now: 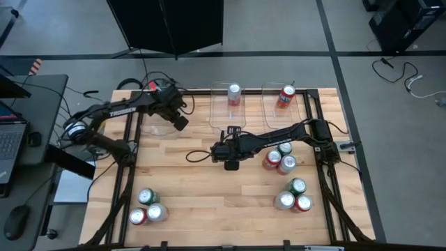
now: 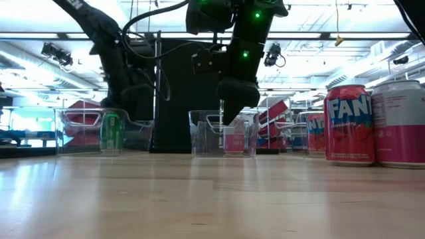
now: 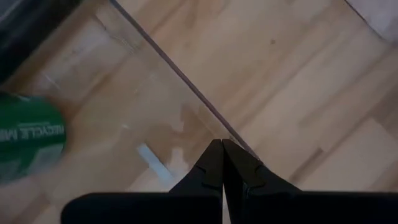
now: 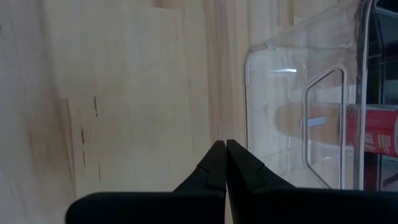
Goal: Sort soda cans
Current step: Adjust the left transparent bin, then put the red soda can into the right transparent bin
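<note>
Three clear bins stand along the far edge. The left bin holds a green can, the middle bin a silver-white can, and the right bin a red can. Three groups of cans stand upright on the table, each one green, one silver-white and one red: near left, near right and mid right. My left gripper is shut and hovers over the left bin's wall. My right gripper is shut, points down at bare table before the middle bin and holds nothing.
The right arm stretches from the table's right side over the mid-right cans. In the low view a red can and a silver-white can stand close at the right. Bare wood lies at the table's middle and near side.
</note>
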Controlling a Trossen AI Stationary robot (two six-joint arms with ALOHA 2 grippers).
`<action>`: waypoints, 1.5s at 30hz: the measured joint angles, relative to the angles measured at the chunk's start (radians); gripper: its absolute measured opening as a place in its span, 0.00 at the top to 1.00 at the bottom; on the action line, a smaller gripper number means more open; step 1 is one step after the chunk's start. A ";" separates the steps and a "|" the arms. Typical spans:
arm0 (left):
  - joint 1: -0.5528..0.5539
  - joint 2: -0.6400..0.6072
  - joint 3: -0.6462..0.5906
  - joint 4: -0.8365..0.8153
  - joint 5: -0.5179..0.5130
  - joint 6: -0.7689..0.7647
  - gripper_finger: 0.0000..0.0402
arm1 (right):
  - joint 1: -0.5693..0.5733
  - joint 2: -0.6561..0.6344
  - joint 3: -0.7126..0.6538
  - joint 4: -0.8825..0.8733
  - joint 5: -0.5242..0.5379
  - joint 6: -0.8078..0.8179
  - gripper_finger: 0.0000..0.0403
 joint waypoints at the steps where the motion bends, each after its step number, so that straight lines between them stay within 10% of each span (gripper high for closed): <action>1: 0.008 0.007 0.000 0.019 0.002 0.002 0.99 | 0.000 0.000 0.000 0.000 0.000 0.000 1.00; 45: -0.061 -0.047 0.016 0.127 0.006 0.158 0.99 | 0.021 0.000 0.000 0.001 0.001 0.025 1.00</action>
